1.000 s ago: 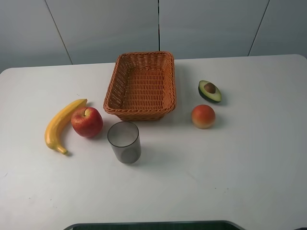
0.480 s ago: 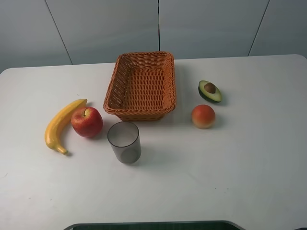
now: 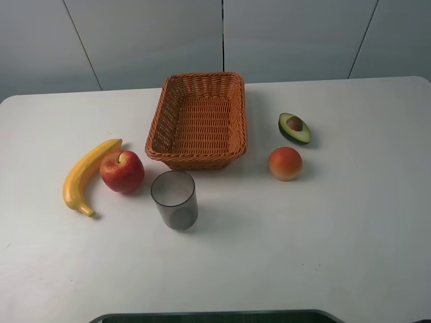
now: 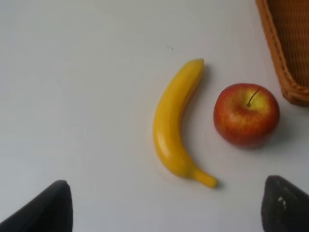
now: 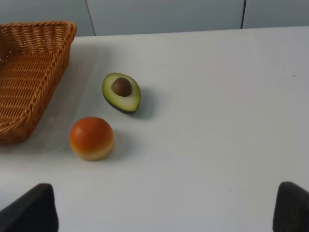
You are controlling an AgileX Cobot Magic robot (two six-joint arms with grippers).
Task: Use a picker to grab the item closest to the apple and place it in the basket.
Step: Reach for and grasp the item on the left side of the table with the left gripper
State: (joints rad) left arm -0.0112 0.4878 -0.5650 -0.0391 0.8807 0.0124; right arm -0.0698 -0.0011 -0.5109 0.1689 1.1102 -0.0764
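Observation:
A red apple (image 3: 122,171) (image 4: 246,114) lies left of centre on the white table, with a yellow banana (image 3: 83,175) (image 4: 175,125) curving right beside it, touching or nearly so. The woven orange basket (image 3: 166,112) (image 4: 282,58) (image 5: 34,31) stands empty behind them. Neither arm shows in the high view. My left gripper (image 4: 164,212) hangs open above the banana and apple, only its dark fingertips (image 4: 46,210) in view. My right gripper (image 5: 164,212) is open too, above the table's right side, with nothing between its fingers.
A grey translucent cup (image 3: 174,199) stands upright in front of the basket, right of the apple. A halved avocado (image 3: 294,128) (image 5: 121,92) and an orange-red round fruit (image 3: 285,163) (image 5: 91,138) lie right of the basket.

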